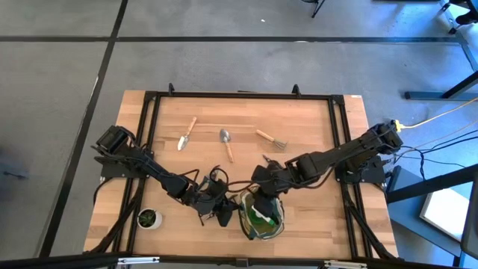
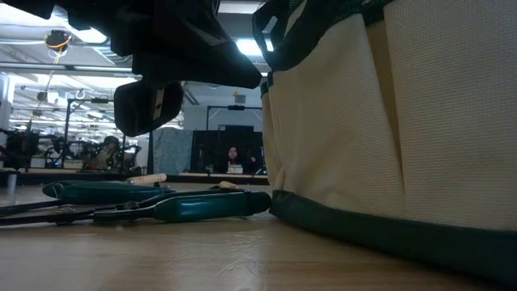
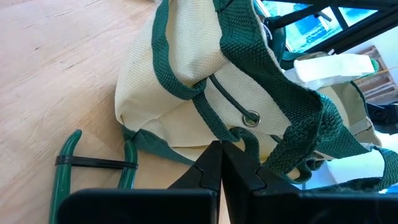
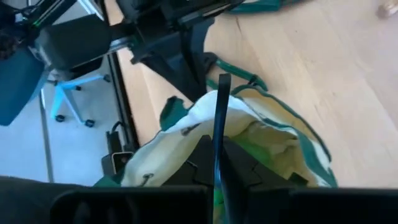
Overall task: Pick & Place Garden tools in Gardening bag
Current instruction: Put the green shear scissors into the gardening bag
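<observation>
Khaki woven-canvas tote with green webbing trim (image 1: 261, 217) sat at 6 o'clock on the wooden tabletop (image 1: 314, 127). Both tools pressed together: left tool (image 3: 221, 163) at its webbing, right tool (image 4: 219, 163) over its mouth. Low and left wrist views showed teal-handled shears (image 2: 182, 208) beside it.

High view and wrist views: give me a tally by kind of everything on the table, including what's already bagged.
wooden-handled tools: 3
pruning shears: 1
spray bottle, in the bag: 1
gardening bag: 1
potted plant: 1
Total: 7

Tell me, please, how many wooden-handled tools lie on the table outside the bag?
3, in a row at the far side: left trowel, middle trowel, fork on the right. Others may be hidden.
</observation>
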